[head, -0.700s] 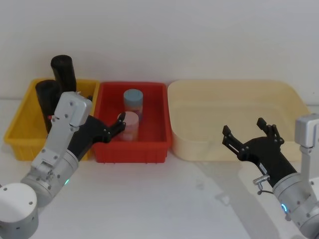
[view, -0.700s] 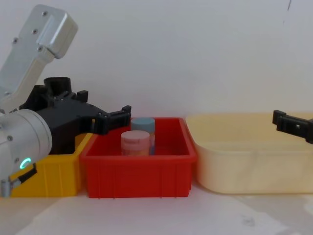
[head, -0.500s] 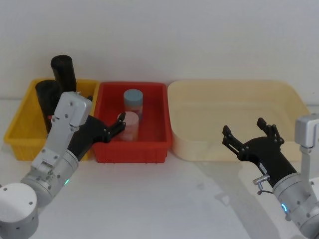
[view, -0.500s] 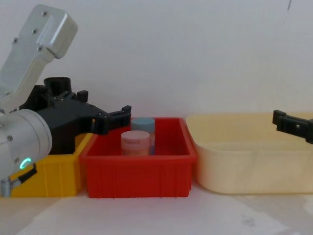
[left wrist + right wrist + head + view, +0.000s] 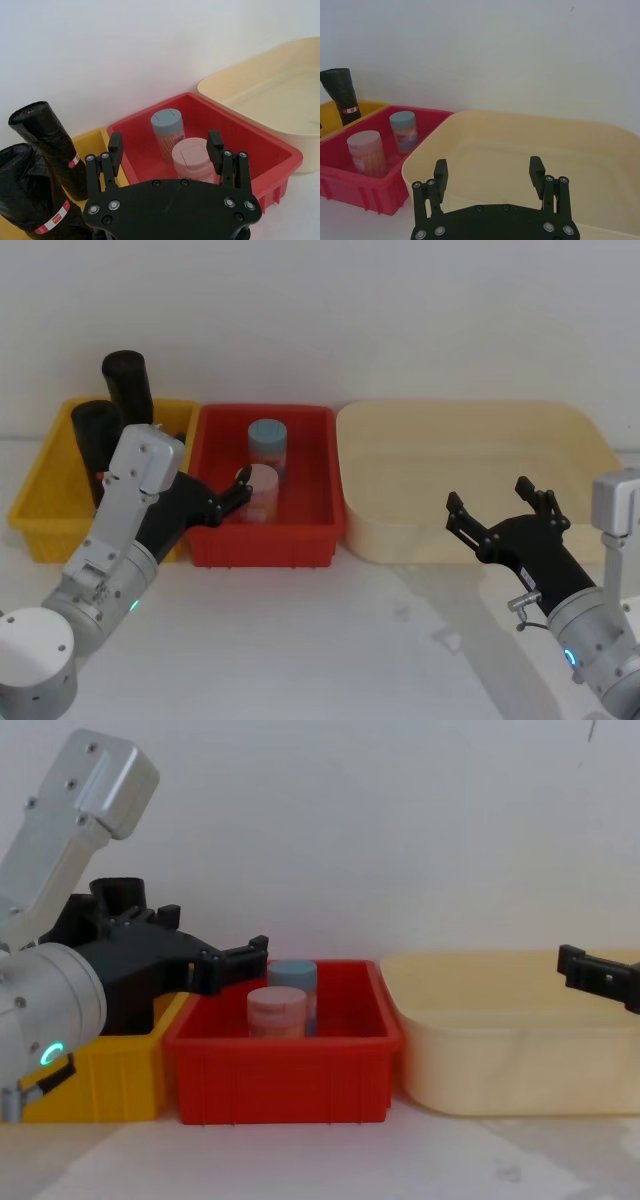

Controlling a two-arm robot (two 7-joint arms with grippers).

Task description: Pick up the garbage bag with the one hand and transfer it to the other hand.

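Two near-identical black rolls with red-and-white label bands stand upright in the yellow bin (image 5: pixel 40 520): one at the back (image 5: pixel 127 386) (image 5: pixel 46 142) (image 5: pixel 340 92), one nearer (image 5: pixel 94 436) (image 5: pixel 22 197). I cannot tell which of them is the garbage bag. My left gripper (image 5: pixel 212 464) (image 5: pixel 165 145) (image 5: pixel 212 935) hovers open and empty above the wall between the yellow and red bins, just right of the rolls and not touching them. On the right, my other gripper (image 5: pixel 492 500) (image 5: pixel 488 167) (image 5: pixel 598 975) is held open and empty at the front rim of the beige tub (image 5: pixel 470 420).
The red bin (image 5: pixel 300 540) (image 5: pixel 280 1075) in the middle holds a blue-lidded jar (image 5: pixel 267 443) (image 5: pixel 168 131) and a pink-lidded jar (image 5: pixel 262 490) (image 5: pixel 194 161). The large beige tub (image 5: pixel 520 165) sits to its right. White tabletop lies in front of the bins; a white wall rises behind.
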